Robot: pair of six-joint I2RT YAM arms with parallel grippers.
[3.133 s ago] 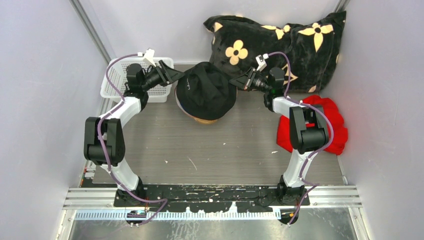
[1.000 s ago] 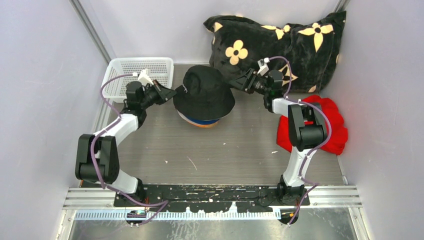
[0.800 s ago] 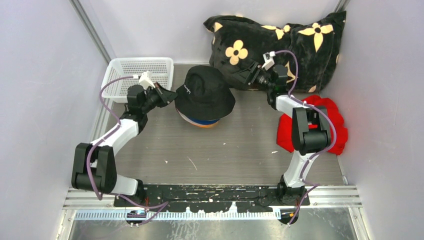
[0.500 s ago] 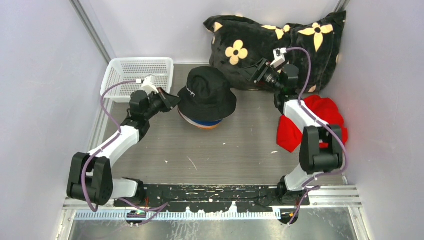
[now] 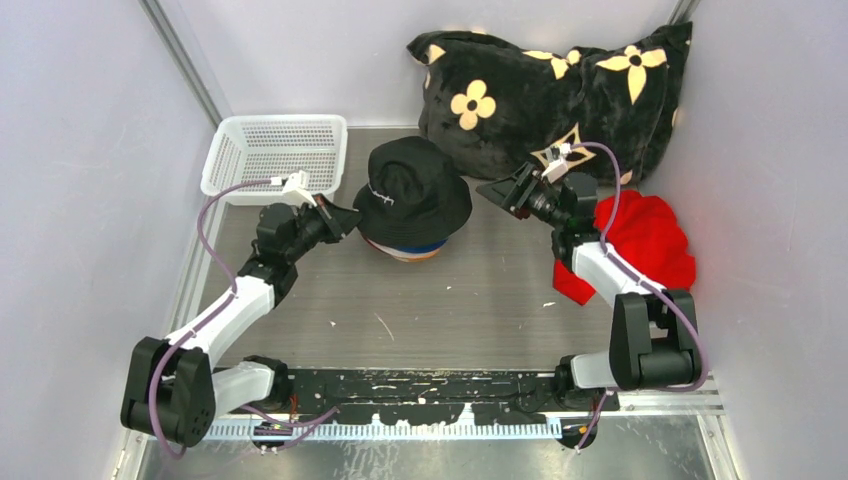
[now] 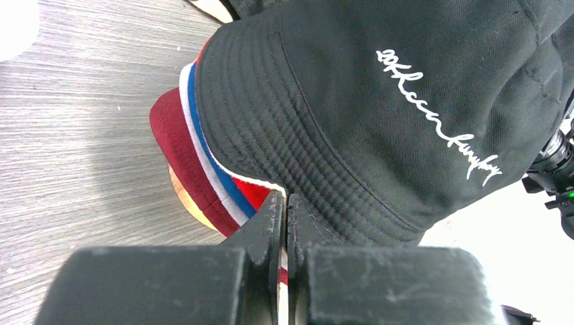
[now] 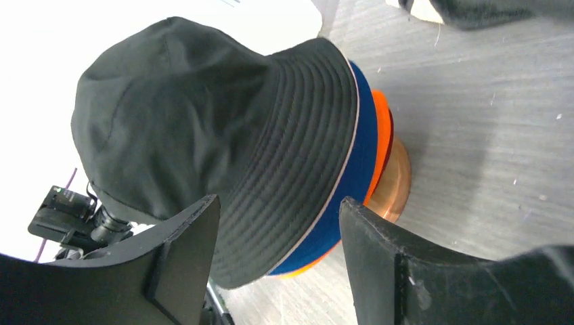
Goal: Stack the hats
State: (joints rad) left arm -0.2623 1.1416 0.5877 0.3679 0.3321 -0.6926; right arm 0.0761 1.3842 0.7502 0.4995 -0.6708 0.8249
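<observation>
The hat stack (image 5: 412,205) is hemmed in by the pillow (image 5: 560,90) just behind and the basket (image 5: 272,150) at far left. The right side is blocked by red cloth (image 5: 655,245). Open table (image 5: 440,310) is left on the near side.

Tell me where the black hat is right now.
In the top view, the black hat crowns the stack of hats at the table's far middle, with the white basket to its left and the flowered pillow behind it to the right.
</observation>
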